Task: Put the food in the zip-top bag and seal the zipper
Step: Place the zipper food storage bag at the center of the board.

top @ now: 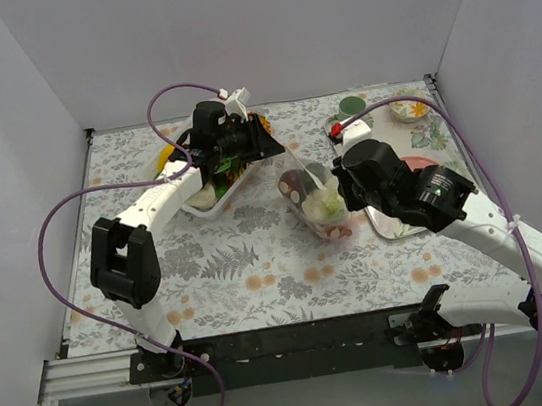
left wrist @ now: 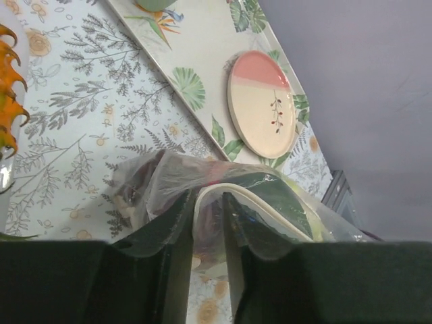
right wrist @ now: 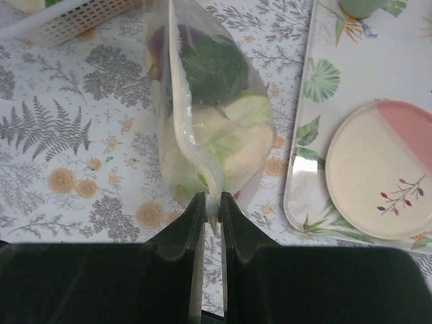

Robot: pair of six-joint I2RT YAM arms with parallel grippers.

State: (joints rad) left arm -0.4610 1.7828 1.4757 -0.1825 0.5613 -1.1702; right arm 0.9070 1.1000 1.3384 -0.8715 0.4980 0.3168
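The zip-top bag point(right wrist: 165, 162) lies straight ahead of the right tool point(right wrist: 212, 202), bulging with food point(right wrist: 223, 101). A pale leafy vegetable point(right wrist: 233, 135) sits nearest the tips and a dark green piece point(right wrist: 212, 67) beyond it. The right tool's jaws stand narrow, pinched on the near end of the zipper point(right wrist: 174, 88). The left tool point(left wrist: 206, 202) shows a slim gap with the bag's rim running through it; whether it presses the rim I cannot tell.

The film looks thin, crinkly and slippery, and the load light but shifting. The stiffer zipper strip is therefore the place to grip, not the bulging wall.

Only the top view shows the bag strung between both tools. The right wrist view shows the strip between the pads, with a plate point(right wrist: 381, 169) on a tray point(right wrist: 378, 61) to that tool's right.
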